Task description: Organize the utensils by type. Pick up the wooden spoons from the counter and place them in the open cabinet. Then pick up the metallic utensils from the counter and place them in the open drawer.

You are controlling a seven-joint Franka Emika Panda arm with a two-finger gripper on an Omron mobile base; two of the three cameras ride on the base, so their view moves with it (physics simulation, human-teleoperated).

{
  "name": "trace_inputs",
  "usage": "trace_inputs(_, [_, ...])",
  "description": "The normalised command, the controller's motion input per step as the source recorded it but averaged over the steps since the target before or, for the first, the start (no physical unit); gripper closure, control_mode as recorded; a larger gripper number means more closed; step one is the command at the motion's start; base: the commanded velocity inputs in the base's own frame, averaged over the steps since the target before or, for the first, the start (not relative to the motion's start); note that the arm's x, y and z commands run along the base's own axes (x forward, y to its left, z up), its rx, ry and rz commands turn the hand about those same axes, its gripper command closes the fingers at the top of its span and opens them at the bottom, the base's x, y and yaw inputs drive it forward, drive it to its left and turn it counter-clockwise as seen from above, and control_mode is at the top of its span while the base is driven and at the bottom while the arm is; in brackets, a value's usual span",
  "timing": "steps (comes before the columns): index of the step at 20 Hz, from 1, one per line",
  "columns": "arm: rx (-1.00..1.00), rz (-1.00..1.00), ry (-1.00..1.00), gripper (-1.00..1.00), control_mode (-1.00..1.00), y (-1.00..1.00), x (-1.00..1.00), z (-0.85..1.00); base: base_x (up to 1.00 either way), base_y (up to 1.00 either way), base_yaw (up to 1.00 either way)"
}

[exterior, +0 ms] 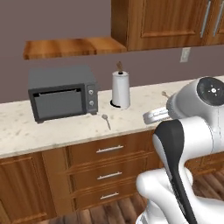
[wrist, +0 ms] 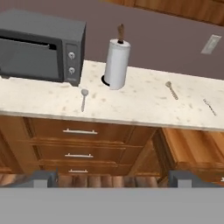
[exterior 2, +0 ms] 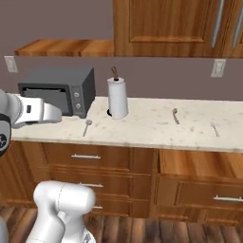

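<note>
Right now we are looking along the claw (wrist: 112,179) in the hand view, and its two dark tips are standing wide apart with nothing between them, so it is released and hanging back from the bench (wrist: 131,109), short of its front edge.

On the bench, a small silver spoon (wrist: 84,99) is lying in front of the grey toaster oven (wrist: 41,48), toward the oven's 5 o'clock, bowl pointing to the wall. A paper towel roll (wrist: 117,63) is standing upright just at the oven's 3 o'clock. Further toward 3 o'clock from the roll, a tan wooden spoon (wrist: 172,90) is lying flat and well apart from the silver one. Beyond it, near the right edge, a thin silver utensil (wrist: 209,106) is lying; we cannot tell what kind.

Below the bench, at 5 o'clock in the hand view, the open drawer (wrist: 188,146) is showing its lighter wood inside. In the right base view the same drawer (exterior 2: 199,166) is sitting under the wooden spoon (exterior 2: 175,115), and the wall cabinet (exterior 2: 161,28) is hanging above the bench.
</note>
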Motion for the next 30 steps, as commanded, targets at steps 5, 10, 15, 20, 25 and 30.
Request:
trace_inputs(5, [0.0, 0.0, 0.0, -1.0, 1.0, 0.0, 0.0, 0.0, 0.7, 0.38, 0.0])
trace_inputs(10, [0.0, 0.0, 0.0, -1.0, 1.0, 0.0, 0.0, 0.0, 0.61, 0.38, 0.0])
trace_inputs(15, [0.0, 0.0, 0.0, -1.0, 1.0, 0.0, 0.0, 0.0, 0.53, 0.33, 0.0])
trace_inputs(20, [0.0, 0.0, 0.0, -1.0, 1.0, 0.0, 0.0, 0.0, 0.3, 0.22, 0.0])
trace_inputs(25, [0.0, 0.0, 0.0, -1.0, 1.0, 0.0, 0.0, 0.0, 0.0, 0.0, 0.0])
trace_inputs(30, [0.0, 0.0, 0.0, -1.0, 1.0, 0.0, 0.0, 0.0, 0.0, 0.0, 0.0])
